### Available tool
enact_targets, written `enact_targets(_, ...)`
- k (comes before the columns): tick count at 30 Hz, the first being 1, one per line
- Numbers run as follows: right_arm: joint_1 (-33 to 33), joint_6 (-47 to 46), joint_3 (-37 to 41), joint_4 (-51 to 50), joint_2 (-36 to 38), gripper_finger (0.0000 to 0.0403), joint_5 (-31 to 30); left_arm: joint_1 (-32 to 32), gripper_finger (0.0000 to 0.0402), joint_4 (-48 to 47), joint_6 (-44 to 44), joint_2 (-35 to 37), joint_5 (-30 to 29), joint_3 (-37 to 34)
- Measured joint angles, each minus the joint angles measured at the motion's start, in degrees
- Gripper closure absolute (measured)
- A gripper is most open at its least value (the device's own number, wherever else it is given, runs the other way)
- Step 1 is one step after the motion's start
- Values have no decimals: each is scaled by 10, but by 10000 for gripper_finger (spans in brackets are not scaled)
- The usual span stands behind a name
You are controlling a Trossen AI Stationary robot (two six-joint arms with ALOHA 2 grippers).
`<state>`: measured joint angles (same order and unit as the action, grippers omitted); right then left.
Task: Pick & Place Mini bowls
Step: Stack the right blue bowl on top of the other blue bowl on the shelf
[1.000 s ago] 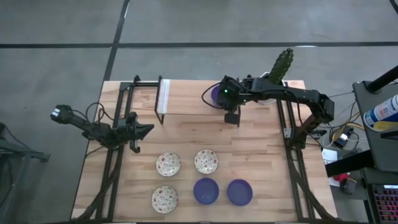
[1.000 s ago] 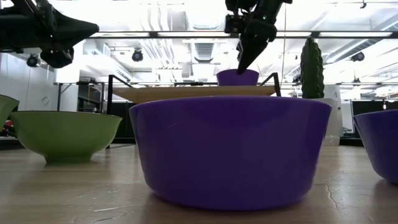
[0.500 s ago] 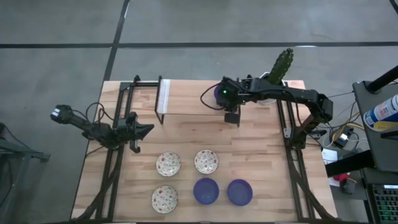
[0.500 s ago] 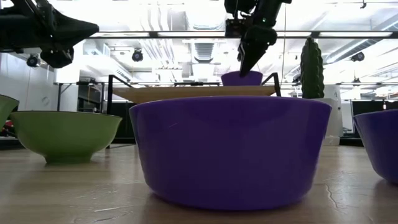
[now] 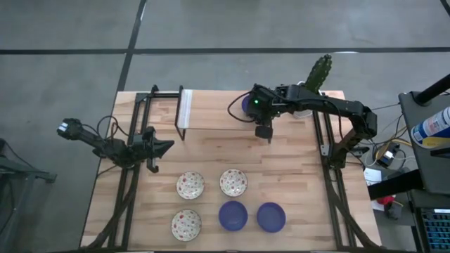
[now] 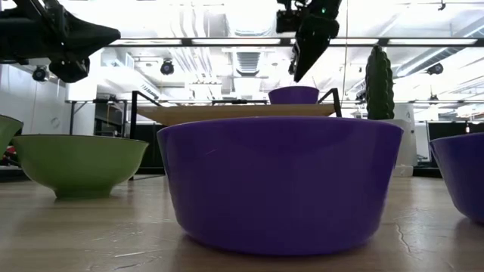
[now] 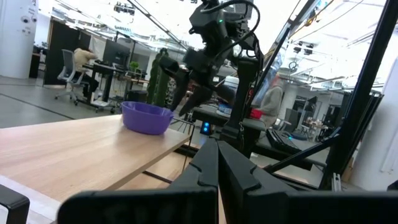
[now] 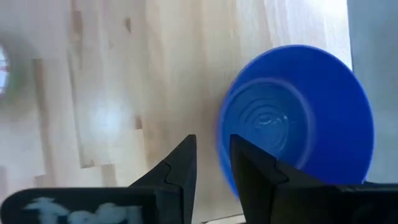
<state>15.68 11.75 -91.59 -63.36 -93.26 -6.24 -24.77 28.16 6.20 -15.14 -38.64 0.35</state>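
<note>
Blue mini bowl (image 8: 298, 118) sits near the table's (image 5: 211, 140) far edge; right gripper (image 8: 211, 163) hovers above it, fingers narrowly parted, empty.

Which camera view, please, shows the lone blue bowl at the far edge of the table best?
The right wrist view: the blue bowl looms large on its right side, interior rings visible. The high view hides most under the right arm. Low and left wrist views show it small, side-on.

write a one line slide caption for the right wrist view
Right pincer, nearly closed and empty, hovers at the rim of a blue bowl on the raised wooden shelf.
</note>
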Motion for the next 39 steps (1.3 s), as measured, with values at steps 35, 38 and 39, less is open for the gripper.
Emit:
enact_targets(35,-563,-341,2,-59,-17,278,-102,0,401,0,0,0,0,0)
enact_targets(38,-588,-344,2,-43,-36,260,-105,0,401,-2,0,0,0,0)
enact_targets(39,-595,-344,2,-37,-44,253,-104,0,401,-4,0,0,0,0)
